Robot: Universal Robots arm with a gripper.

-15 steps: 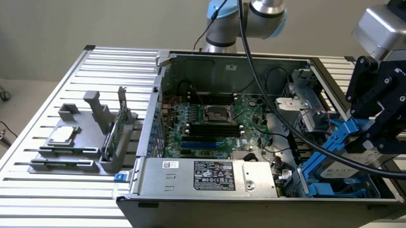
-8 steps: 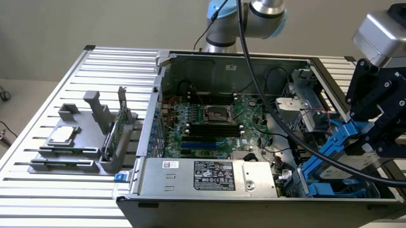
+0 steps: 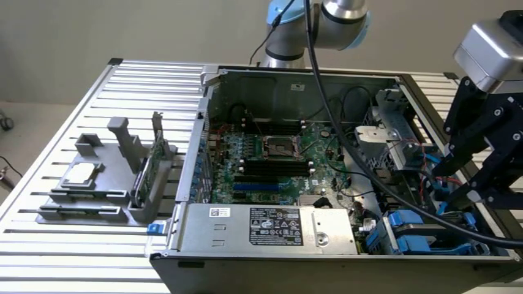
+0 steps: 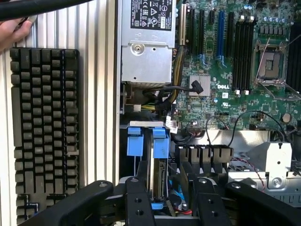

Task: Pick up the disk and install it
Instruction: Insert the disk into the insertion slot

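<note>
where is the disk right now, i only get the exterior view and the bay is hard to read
Observer: In the wrist view the disk stands on edge inside the case, between the fingers of the gripper.
Operator: is it gripped
Observer: No, the jaws stand open, clear of it.
Operator: anything beside the case
Observer: A black keyboard lies alongside it, with a person's hand by one end.

Clear above the motherboard [image 3: 319, 144]; cables [image 4: 164, 87] (looped loosely) and the power supply [image 3: 278, 226] hem the drive bay [image 3: 421, 236] below the pincer [image 4: 169, 188].
</note>
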